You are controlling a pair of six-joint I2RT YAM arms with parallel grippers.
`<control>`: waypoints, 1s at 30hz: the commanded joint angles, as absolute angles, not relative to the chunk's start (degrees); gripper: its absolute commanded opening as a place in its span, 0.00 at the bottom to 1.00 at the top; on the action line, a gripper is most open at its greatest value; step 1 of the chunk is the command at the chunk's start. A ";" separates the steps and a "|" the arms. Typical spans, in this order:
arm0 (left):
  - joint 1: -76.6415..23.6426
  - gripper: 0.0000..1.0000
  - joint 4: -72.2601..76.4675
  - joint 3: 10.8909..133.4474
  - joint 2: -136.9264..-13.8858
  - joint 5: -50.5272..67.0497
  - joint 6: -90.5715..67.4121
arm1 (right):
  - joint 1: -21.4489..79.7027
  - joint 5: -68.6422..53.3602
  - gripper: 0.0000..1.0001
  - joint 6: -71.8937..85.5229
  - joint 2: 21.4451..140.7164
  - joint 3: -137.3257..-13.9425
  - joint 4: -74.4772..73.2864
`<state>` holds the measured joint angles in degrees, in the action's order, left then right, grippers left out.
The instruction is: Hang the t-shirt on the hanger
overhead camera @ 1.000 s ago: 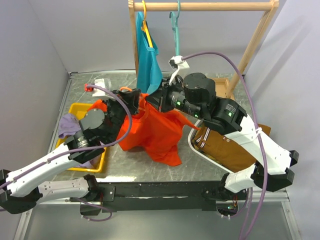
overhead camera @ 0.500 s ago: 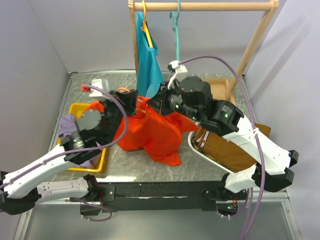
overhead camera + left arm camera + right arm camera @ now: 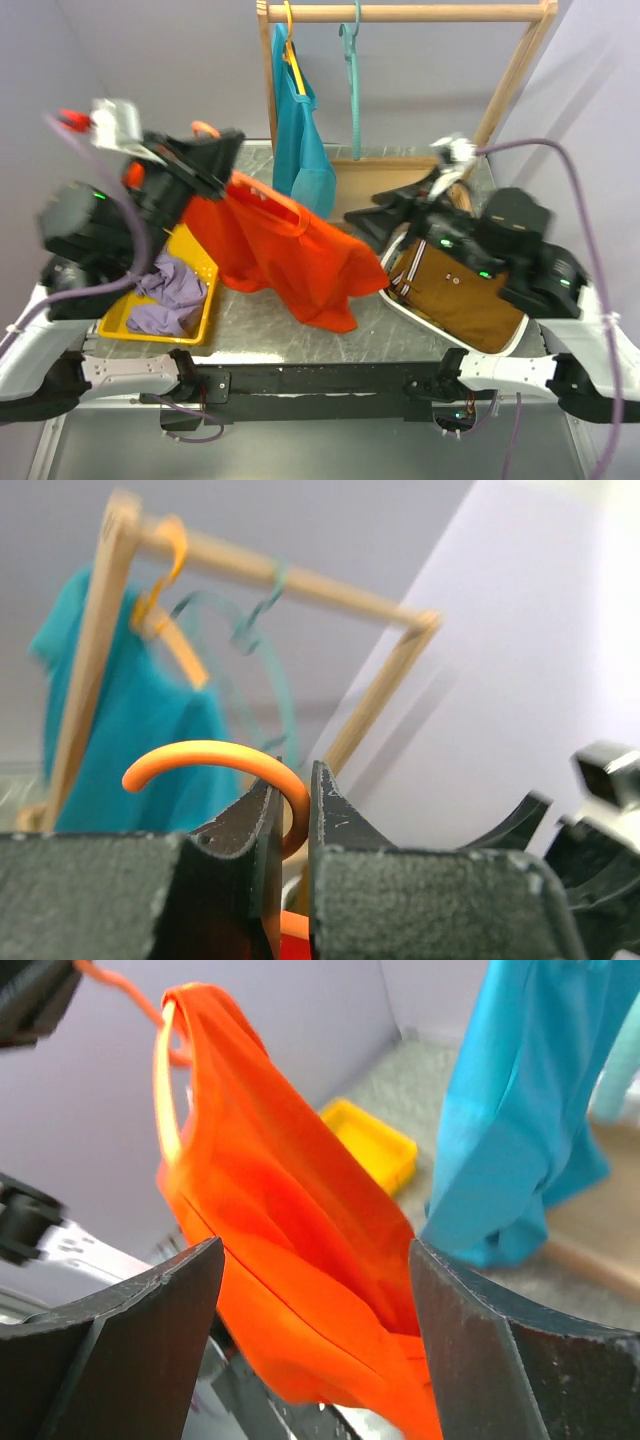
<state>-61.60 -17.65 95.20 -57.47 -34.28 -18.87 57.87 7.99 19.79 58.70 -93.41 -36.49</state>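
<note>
Holding lilac cloth [image 3: 165, 295], yellow bin [image 3: 207, 300]

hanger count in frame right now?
3. Orange hanger clamped in the left gripper, orange-red t-shirt hanging from it. Yellow hanger on the wooden rail, carrying the teal t-shirt. Bare teal hanger beside it. Others may be hidden.

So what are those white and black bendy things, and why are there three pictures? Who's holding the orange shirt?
They are two robot arms with pinching fingers. One picture looks down from above; the other two come from small cameras on each wrist. The left gripper is pinched shut on the orange hanger, and the orange t-shirt hangs from it. The right gripper is open and holds nothing. On the table sit a yellow tray with a purple cloth and a basket with brown cloth.
</note>
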 commanded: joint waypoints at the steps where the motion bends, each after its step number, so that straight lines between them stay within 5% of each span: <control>1: -61.79 0.01 -19.07 109.41 -61.60 -25.06 -15.38 | 57.57 7.74 0.82 15.91 55.38 -96.42 -33.31; 4: -61.79 0.01 -20.56 110.40 -62.84 -24.35 -15.99 | 57.66 6.16 0.83 15.21 51.95 -93.09 -32.44; 14: -61.79 0.01 -10.38 73.51 -51.95 -28.91 -25.48 | 57.74 -1.30 0.78 17.49 40.00 -66.64 -27.51; 20: -61.79 0.01 -8.70 66.28 -48.96 -32.52 -26.98 | 57.83 -3.69 0.64 18.81 39.37 -57.84 -27.08; 30: -61.79 0.01 -8.35 63.46 -48.77 -34.01 -28.13 | 61.08 -4.23 0.58 18.11 43.15 -53.17 -24.43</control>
